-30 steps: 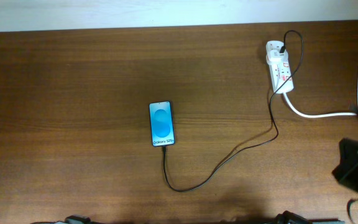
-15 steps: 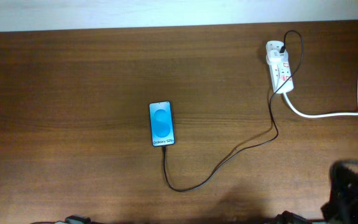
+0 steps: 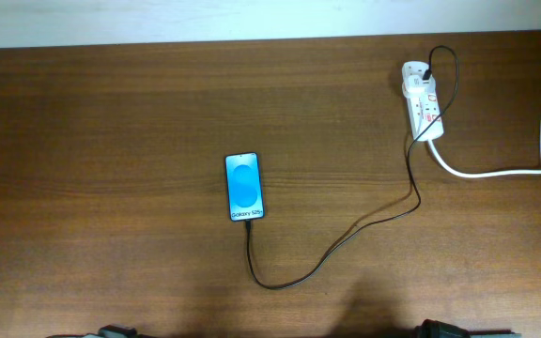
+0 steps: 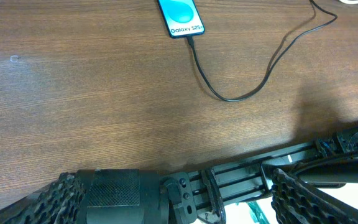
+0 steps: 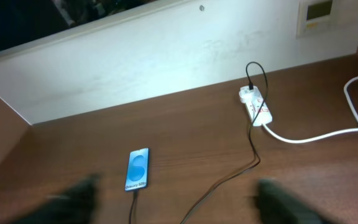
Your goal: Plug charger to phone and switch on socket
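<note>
The phone (image 3: 243,187) lies flat mid-table, its blue screen lit; it also shows as the phone (image 4: 180,15) and the phone (image 5: 138,168). The black charger (image 3: 346,239) runs from the phone's near end in a loop to a black plug at the far end of the white socket (image 3: 423,103). In the left wrist view my left gripper (image 4: 185,205) hangs open over the table's front edge, well short of the charger (image 4: 229,96). My right gripper (image 5: 179,208) is open, its fingers blurred, high above the table with the socket (image 5: 255,106) far ahead.
A thick white cord (image 3: 496,172) runs from the socket to the right edge of the table. A white wall (image 5: 166,56) stands behind the table. A black metal frame (image 4: 278,177) sits below the table's front edge.
The right arm, seen at the overhead view's right edge a second ago, slid down toward the front and has left that view. Phone, charger and socket have not moved.
</note>
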Available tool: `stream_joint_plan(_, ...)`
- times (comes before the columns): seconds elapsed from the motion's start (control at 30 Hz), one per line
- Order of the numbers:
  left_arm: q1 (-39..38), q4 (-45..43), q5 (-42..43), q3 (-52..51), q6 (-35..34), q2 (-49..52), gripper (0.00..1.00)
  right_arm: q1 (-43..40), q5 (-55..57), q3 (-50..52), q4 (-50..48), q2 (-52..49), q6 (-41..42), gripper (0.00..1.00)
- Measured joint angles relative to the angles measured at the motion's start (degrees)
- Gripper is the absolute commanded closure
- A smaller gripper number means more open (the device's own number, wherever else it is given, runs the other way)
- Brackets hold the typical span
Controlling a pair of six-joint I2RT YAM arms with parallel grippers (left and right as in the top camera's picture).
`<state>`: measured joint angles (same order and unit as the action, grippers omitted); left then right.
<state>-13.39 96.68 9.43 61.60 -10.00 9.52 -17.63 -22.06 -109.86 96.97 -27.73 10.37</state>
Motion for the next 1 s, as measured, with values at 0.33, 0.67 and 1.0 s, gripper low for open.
stream_joint_plan(0.33, 0.00, -0.02, 0.00, 0.00, 0.00, 0.00, 0.01, 0.00, -0.79, 2.75, -0.09, 1.66, -0.83, 0.02)
stream_joint_plan(0.67, 0.00, 0.00, 0.00, 0.00, 0.00, 0.00, 0.01, 0.02, -6.75, 16.24, 0.00, 7.82, -1.55, 0.02)
stream_joint_plan(1.0, 0.00, -0.02, 0.00, -0.02, 0.00, 0.00, 0.01, 0.07, -5.33, 39.89, -7.21, 9.20, -8.46, 0.02)
